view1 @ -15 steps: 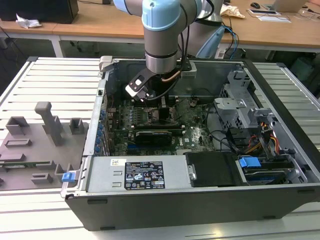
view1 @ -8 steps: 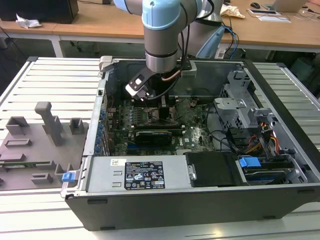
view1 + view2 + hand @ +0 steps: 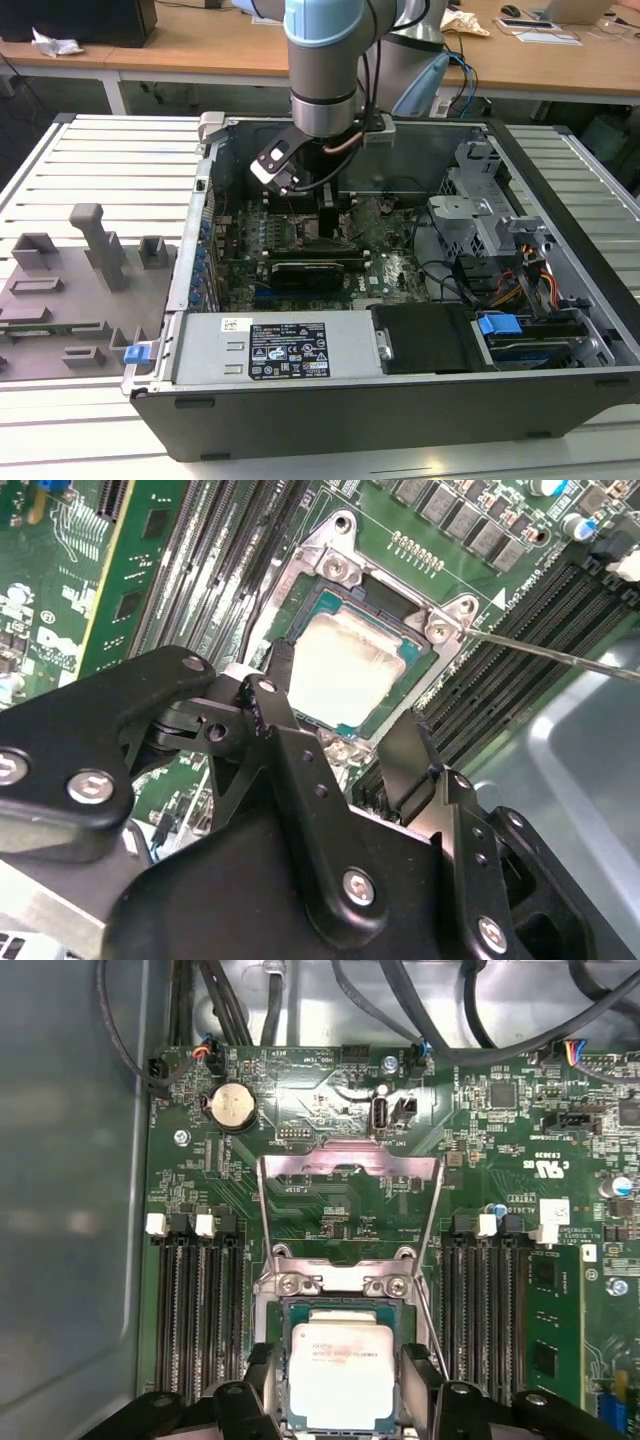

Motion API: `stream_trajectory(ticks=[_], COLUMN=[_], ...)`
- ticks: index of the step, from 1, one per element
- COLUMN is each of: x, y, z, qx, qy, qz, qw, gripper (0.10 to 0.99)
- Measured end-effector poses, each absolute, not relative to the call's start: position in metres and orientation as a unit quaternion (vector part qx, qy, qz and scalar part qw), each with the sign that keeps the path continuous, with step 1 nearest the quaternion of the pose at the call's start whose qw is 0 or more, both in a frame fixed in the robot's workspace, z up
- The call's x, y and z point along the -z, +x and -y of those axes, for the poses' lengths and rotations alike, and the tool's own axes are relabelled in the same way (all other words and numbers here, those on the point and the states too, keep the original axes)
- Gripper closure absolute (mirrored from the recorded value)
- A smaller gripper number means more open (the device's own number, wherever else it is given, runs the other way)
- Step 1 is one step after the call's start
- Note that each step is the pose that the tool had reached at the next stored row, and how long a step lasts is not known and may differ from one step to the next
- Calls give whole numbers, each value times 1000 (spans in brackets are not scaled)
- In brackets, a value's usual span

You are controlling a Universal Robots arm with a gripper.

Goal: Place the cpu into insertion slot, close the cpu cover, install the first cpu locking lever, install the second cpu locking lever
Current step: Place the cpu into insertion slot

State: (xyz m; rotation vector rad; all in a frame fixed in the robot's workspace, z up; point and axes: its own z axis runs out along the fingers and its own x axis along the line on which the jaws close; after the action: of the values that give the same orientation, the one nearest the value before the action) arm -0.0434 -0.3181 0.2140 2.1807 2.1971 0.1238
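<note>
The slatted metal table (image 3: 110, 160) carries an open computer case (image 3: 400, 400), and the exterior view shows me the arm reaching down inside. In both wrist views the cpu (image 3: 340, 1380) lies flat in the insertion slot (image 3: 283, 1312), with the gripper (image 3: 335, 705) spread wide astride it. The first wrist view adds the cpu cover (image 3: 350, 1165), tilted up.

Bright, even light keeps shadows soft, while glare bleaches the cpu (image 3: 345, 670) top white in the second wrist view.
</note>
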Motion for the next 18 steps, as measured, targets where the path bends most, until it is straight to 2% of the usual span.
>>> stream_trajectory(ticks=[5,13,18], x=[-221,-224,-226], y=[-43,-43,-43], z=[318,318,318], qx=[-40,-40,-39], qy=[704,704,704], qz=[-709,-709,-709], qw=[22,22,22], gripper=[490,980,980])
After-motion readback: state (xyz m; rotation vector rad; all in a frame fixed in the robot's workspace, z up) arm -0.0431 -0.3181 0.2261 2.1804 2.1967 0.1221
